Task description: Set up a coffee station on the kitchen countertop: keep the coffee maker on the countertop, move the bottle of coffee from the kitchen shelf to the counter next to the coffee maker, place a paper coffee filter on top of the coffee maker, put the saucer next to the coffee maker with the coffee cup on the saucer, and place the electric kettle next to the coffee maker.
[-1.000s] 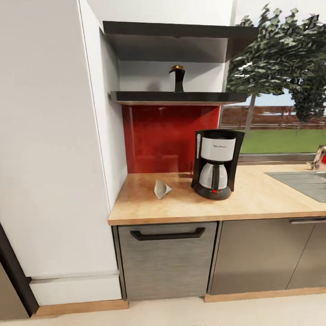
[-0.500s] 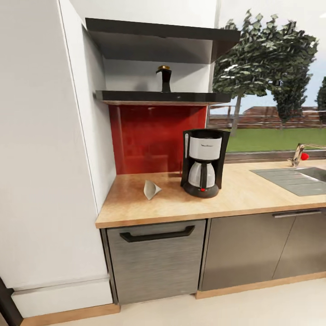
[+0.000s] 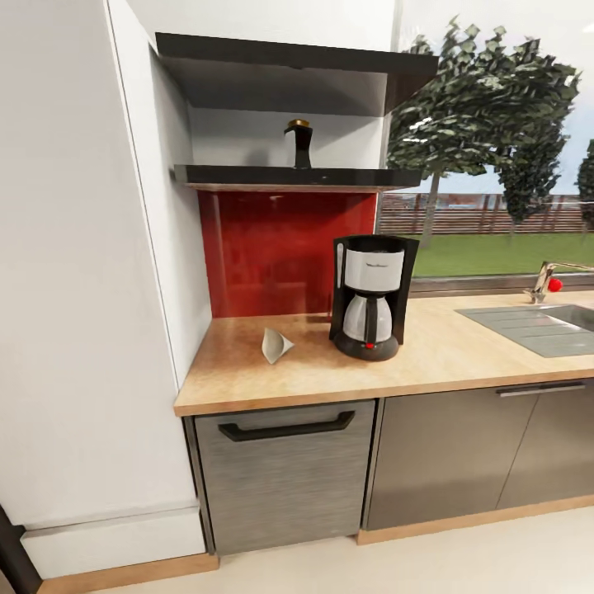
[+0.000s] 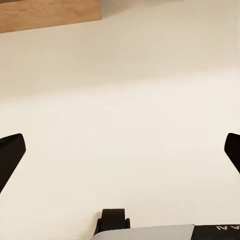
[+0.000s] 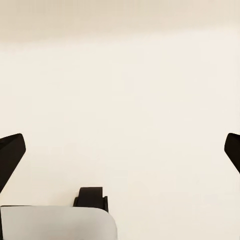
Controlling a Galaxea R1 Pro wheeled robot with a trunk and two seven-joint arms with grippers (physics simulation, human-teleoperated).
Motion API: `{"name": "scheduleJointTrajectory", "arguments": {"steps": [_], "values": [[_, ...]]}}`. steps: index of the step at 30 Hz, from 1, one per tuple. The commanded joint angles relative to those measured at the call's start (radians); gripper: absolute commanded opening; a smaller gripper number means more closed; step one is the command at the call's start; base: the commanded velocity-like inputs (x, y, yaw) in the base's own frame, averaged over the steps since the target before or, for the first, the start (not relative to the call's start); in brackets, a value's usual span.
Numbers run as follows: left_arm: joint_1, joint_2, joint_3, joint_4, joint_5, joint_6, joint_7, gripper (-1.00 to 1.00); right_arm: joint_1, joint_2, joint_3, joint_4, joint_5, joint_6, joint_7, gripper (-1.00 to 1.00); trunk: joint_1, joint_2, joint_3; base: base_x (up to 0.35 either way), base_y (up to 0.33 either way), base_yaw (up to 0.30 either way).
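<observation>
From the head camera, the bottle of coffee [image 3: 299, 145] stands on the kitchen shelf [image 3: 297, 176], coffee maker [image 3: 369, 297] on the countertop [image 3: 462, 346]. Wrist cameras: left gripper [image 4: 120, 155] and right gripper [image 5: 120, 155] gape over floor. The bottle looks rigid, slick; grip its narrow waist

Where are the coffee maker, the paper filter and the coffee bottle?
coffee maker [image 3: 373, 270]: head view, on its white upper body.
paper coffee filter [image 3: 275, 346]: head view, on the cone's side.
bottle of coffee [image 3: 300, 148]: head view, on its dark body.
</observation>
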Motion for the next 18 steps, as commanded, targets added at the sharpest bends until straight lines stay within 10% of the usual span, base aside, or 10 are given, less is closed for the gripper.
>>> {"name": "scheduleJointTrajectory", "arguments": {"steps": [1, 18], "values": [[0.0, 0.0, 0.0, -0.001, 0.0, -0.002, 0.0, 1.0, -0.001, 0.0, 0.001, 0.001, -0.001, -0.003, 0.0, 1.0, 0.0, -0.001, -0.001, 0.0, 0.0, 0.0], [0.024, 0.002, 0.001, -0.015, -0.001, -0.077, 0.004, 1.0, -0.012, -0.005, -0.009, -0.02, -0.004, -0.06, -0.001, 1.0, 0.0, -0.001, -0.001, 0.044, 0.0, 0.0]]}}
